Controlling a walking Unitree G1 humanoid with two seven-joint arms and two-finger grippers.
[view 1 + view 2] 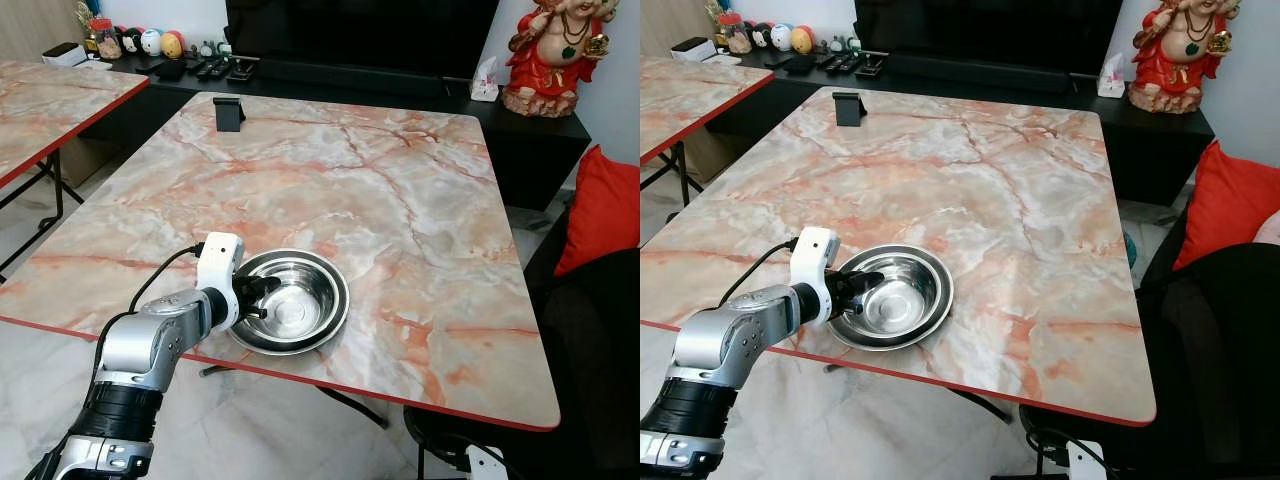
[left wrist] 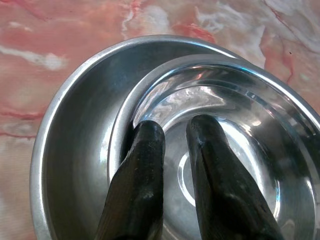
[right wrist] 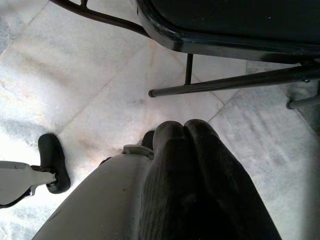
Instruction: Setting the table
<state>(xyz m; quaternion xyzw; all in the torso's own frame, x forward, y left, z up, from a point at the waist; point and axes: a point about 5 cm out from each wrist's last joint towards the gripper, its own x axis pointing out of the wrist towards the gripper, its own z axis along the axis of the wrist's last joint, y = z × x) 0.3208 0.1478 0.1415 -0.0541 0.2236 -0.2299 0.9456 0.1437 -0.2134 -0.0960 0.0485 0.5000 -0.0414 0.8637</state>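
Two steel bowls, nested: inner bowl (image 2: pixel 235 145) sits inside the outer bowl (image 2: pixel 75 145), pushed off-centre toward the outer bowl's right wall, so a crescent of bare outer bowl shows on the left. The stack sits at the near edge of the marble table (image 1: pixel 400 180), left of centre, close to the red trim. Left gripper (image 1: pixel 256 298) comes in from the near-left; its fingers (image 2: pixel 145 165) are both inside the inner bowl, near its left rim. The gap between the fingers is narrow, and they are not closed on that rim, though whether they touch the bowl I can't confirm. Key relation: the bowl's mass lies right and slightly far of the fingertips, so a lift by that rim would hang the bowl off one edge and tilt it. Left arm is the nearer by far. Right gripper (image 3: pixel 185 132) hangs idle over the floor near a chair frame (image 3: pixel 225 82), fingers pressed together, empty. Far-left on the table stands a small black stand (image 1: pixel 229 112).
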